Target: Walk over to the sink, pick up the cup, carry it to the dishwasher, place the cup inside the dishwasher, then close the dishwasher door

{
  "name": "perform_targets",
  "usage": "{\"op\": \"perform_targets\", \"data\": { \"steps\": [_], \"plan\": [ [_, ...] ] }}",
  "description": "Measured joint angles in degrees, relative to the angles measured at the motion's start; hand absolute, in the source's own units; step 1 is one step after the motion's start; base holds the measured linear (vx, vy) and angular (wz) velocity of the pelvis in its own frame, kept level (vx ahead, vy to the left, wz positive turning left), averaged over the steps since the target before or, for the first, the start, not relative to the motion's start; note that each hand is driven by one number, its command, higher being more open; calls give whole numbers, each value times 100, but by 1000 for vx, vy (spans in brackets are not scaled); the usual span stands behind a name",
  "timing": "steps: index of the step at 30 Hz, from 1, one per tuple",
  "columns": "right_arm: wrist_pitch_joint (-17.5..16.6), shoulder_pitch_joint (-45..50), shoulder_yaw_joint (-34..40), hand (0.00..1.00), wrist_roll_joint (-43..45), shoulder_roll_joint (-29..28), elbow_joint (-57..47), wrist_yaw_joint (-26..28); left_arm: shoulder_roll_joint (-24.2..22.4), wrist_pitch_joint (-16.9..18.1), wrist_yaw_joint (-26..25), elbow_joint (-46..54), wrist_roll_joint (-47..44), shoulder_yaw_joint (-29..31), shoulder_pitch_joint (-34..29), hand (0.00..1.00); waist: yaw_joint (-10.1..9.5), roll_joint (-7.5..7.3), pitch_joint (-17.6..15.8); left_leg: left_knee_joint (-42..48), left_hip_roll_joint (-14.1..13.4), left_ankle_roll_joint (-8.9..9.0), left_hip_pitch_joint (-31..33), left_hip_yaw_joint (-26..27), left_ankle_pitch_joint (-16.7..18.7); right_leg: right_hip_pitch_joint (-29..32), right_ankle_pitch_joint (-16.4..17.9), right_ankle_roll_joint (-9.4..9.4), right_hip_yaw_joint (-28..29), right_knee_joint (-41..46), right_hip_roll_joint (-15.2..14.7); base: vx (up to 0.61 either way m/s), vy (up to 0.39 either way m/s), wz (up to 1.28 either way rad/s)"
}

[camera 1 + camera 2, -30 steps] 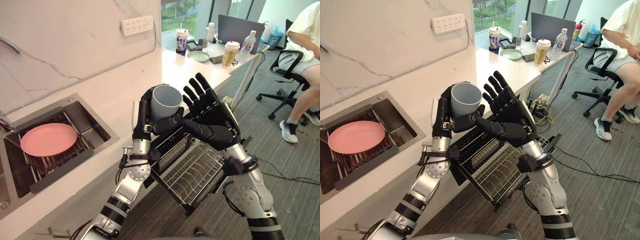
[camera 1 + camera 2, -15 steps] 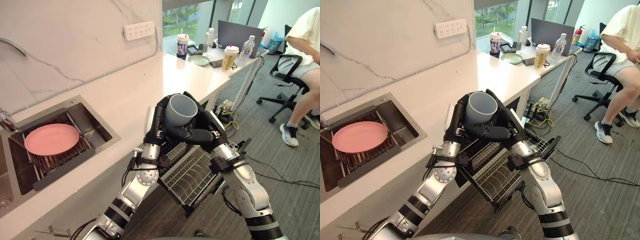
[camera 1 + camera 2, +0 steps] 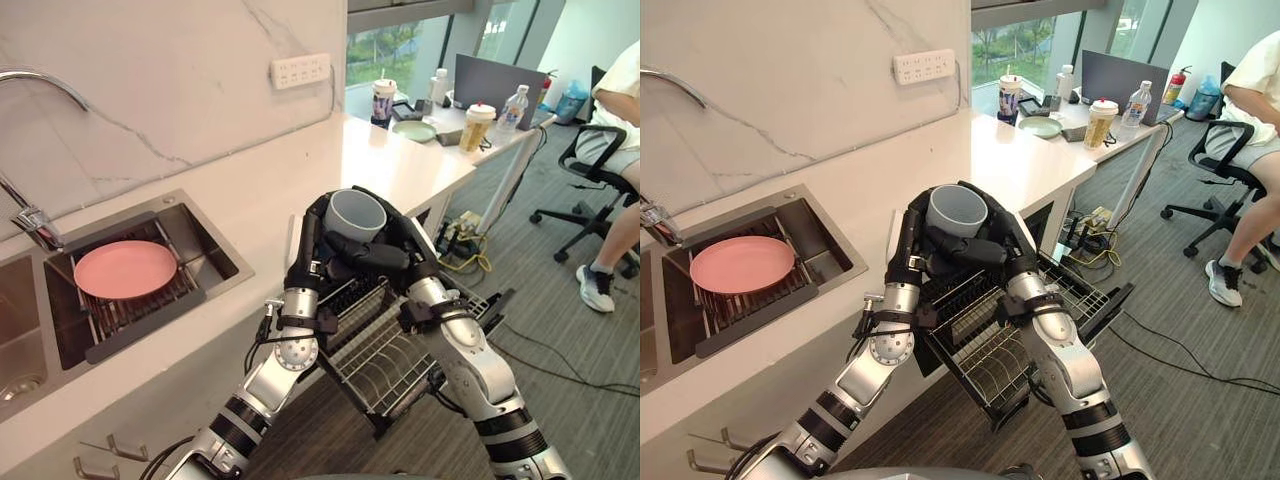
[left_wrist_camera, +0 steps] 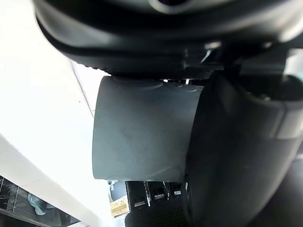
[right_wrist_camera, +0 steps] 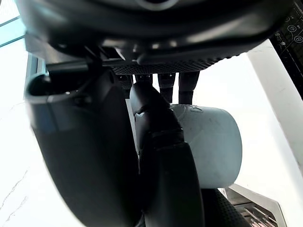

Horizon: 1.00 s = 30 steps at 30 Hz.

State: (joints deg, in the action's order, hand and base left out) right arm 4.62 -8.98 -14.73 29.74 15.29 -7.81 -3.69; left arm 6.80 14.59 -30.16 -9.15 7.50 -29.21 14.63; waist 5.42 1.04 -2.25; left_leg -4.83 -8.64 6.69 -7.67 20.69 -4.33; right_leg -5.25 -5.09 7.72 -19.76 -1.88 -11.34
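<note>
Left eye view: the cup point(image 3: 357, 214) sits upright with the left hand point(image 3: 307, 252) and right hand point(image 3: 408, 252) both wrapped round it. The dishwasher rack point(image 3: 385, 352) is right below the hands. I'd lower it slowly and level, then let go one hand at a time.

Site note: I read this as an office kitchenette. Left, steel sink point(image 3: 222, 262) with faucet point(image 3: 30, 218) in a white counter point(image 3: 300, 180); near, dishwasher rack point(image 3: 385, 365). Far right, a desk point(image 3: 1125, 135) with monitor point(image 3: 495, 85), and an office chair point(image 3: 581, 205).

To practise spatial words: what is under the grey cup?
A pulled-out wire dishwasher rack lies below the round grey cup. The left hand and right hand cover the cup's base.
</note>
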Motion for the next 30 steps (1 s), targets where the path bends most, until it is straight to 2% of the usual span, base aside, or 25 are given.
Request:
{"op": "perform_targets", "data": {
  "steps": [8,9,15,19,26,30],
  "plan": [
    [-283,15,-238,0,282,-1,24,-409,1,-78,25,16,5,-12,68,0,3,6,32,-1,-1,7,74,-93,-28,-3,1,-2,-97,-17,-1,4,3,5],
    [-303,17,-254,0,284,-1,25,-435,2,-79,28,16,5,-13,69,100,3,6,32,-1,-1,8,76,-95,-30,-3,1,-2,-99,-17,-1,3,5,4],
    [-534,128,-302,0,724,-96,49,-775,16,-38,56,22,37,-193,95,100,7,9,34,-1,0,8,117,-133,-43,4,3,-2,-133,-19,-4,2,3,2],
    [-878,186,-212,0,1035,-529,67,-1177,17,196,130,23,38,-483,96,100,16,14,36,-2,2,5,131,-152,-47,8,3,-2,-148,-19,-8,0,1,1],
    [-1289,186,76,0,1039,-724,106,-1770,15,300,404,21,55,-902,93,100,26,93,87,-6,12,-7,180,-250,-83,7,3,-1,-224,-19,-16,-1,3,6],
    [-1553,184,339,0,1046,-870,226,-1846,7,298,573,21,96,-1119,73,100,33,139,117,-6,11,-9,181,-259,-94,6,3,-2,-226,-19,-15,0,0,0]
  ]
}}
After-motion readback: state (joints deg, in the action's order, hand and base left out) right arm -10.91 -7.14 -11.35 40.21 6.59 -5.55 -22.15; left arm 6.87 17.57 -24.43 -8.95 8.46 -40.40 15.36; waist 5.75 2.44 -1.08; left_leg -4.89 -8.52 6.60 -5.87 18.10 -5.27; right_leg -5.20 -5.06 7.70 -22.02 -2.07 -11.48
